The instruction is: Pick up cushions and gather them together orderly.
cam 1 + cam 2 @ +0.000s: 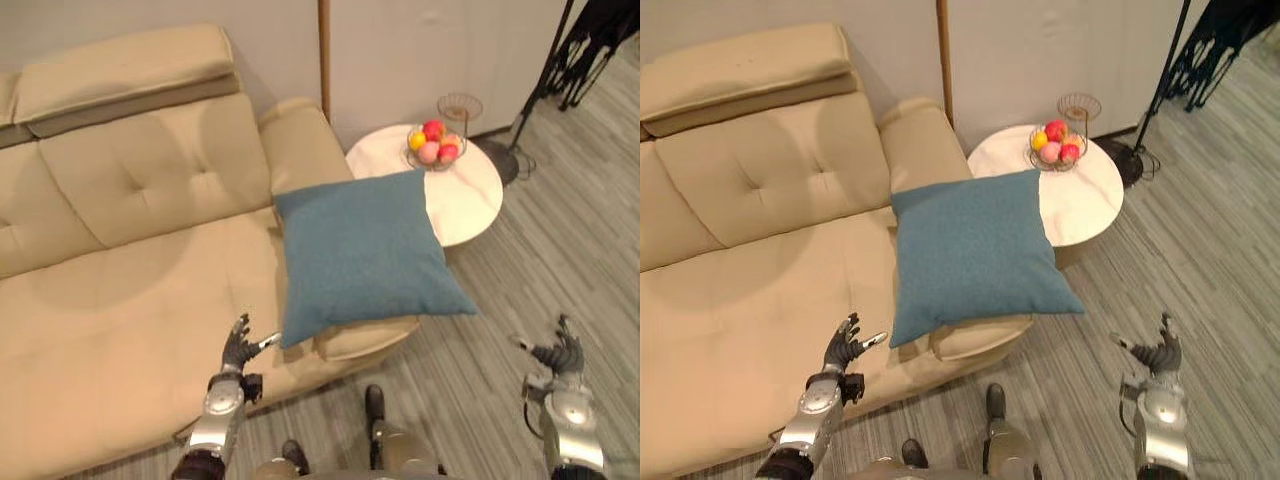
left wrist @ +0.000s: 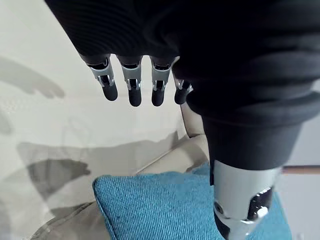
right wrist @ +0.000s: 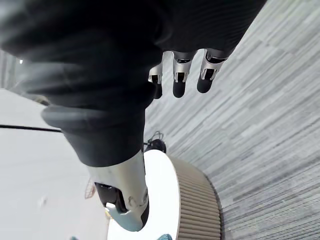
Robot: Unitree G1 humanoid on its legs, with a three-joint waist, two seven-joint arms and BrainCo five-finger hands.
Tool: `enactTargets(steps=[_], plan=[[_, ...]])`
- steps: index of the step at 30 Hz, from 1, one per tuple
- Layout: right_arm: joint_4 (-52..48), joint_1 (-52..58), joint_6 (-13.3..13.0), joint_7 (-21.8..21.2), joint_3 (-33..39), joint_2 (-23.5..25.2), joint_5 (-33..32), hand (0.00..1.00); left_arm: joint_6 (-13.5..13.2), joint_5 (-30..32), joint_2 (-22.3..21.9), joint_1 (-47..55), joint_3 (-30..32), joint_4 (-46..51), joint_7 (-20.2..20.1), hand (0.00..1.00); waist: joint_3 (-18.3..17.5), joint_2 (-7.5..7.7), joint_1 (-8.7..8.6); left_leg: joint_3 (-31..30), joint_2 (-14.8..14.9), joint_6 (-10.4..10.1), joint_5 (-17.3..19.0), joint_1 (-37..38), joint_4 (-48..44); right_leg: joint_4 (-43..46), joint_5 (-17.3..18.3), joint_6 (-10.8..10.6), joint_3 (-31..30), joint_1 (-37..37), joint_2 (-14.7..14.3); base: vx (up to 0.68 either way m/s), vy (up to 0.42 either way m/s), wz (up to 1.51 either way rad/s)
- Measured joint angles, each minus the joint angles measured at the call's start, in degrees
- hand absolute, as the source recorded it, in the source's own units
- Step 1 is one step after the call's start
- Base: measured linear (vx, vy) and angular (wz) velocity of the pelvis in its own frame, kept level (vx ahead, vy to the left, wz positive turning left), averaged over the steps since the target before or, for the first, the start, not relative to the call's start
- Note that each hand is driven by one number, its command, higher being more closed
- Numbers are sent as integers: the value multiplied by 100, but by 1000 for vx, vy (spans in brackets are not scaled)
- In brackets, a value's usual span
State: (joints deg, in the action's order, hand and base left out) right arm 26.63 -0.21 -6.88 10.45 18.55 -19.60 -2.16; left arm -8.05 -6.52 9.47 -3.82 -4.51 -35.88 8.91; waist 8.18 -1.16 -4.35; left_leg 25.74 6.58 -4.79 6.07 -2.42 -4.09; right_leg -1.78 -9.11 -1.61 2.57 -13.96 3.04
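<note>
Overhead, left eye view: blue cushion (image 1: 365, 255) is lying flat on the beige sofa's (image 1: 130, 300) right end, one corner overhanging beside the round side table (image 1: 470, 195), which is carrying a wire bowl of fruit (image 1: 433, 145). Left hand (image 1: 238, 348) is hovering near the cushion's corner; right hand (image 1: 565, 352) is hanging well apart.

Left wrist view: fingers (image 2: 132, 90) are hanging released, gripping nothing, and the cushion's coarse weave is showing.

Right wrist view: fingers (image 3: 177, 80) are likewise hanging loose over the plank floor (image 3: 270, 150), and the table's ribbed side is showing.

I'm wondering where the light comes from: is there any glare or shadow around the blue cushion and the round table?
Left eye view: the round table is bright and evenly lit, with no sharp glare spot; the blue cushion throws a soft shadow on the sofa arm under its lower edge. Right wrist view: the table top looks almost plain white, so the light seems broad and from above.
</note>
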Motion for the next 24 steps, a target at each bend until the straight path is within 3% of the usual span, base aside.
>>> enactTargets(steps=[6,12,13,14,15,21,24], plan=[[449,-1624,0,-87,-1072,-204,-70,0,-16,-147,-14,-1317,-202,-323,130,0,457,-10,37,48,9,65,-65,-699,-317,-40,-316,69,-104,-632,27,-36,-18,-3],[1049,-3419,71,-44,-1951,-248,-247,0,-22,-307,-10,-2913,-216,-999,396,0,951,-28,39,-152,39,119,-30,-1400,-739,-55,-503,-44,-147,-1059,107,-56,32,15],[1148,-3717,77,-31,-2112,-272,-248,0,-25,-359,-12,-3214,-240,-1173,413,100,1076,-28,43,-207,46,148,-12,-1512,-845,-86,-555,-80,-172,-1078,119,-62,50,17],[1207,-3835,78,-19,-2194,-277,-248,0,-25,-410,-11,-3321,-262,-1239,432,100,1091,-28,47,-223,49,158,-7,-1573,-887,-108,-584,-108,-201,-1106,120,-59,43,19],[1360,-4074,86,34,-2281,-282,-252,100,-25,-472,-16,-3527,-290,-1386,486,100,1123,-40,47,-263,48,164,-3,-1700,-960,-162,-660,-198,-282,-1149,120,-41,27,14],[1635,-4658,110,231,-2591,-312,-248,100,-97,-1079,-23,-4145,-518,-1578,618,100,1244,-49,18,-389,67,288,86,-2054,-1316,-173,-729,-197,-451,-1262,162,-56,15,10],[1584,-4637,104,233,-2648,-351,-249,100,-133,-1151,48,-4145,-638,-1378,667,100,1244,-49,14,-428,115,254,117,-2109,-1406,-177,-729,-194,-458,-1262,128,-23,-33,3]])
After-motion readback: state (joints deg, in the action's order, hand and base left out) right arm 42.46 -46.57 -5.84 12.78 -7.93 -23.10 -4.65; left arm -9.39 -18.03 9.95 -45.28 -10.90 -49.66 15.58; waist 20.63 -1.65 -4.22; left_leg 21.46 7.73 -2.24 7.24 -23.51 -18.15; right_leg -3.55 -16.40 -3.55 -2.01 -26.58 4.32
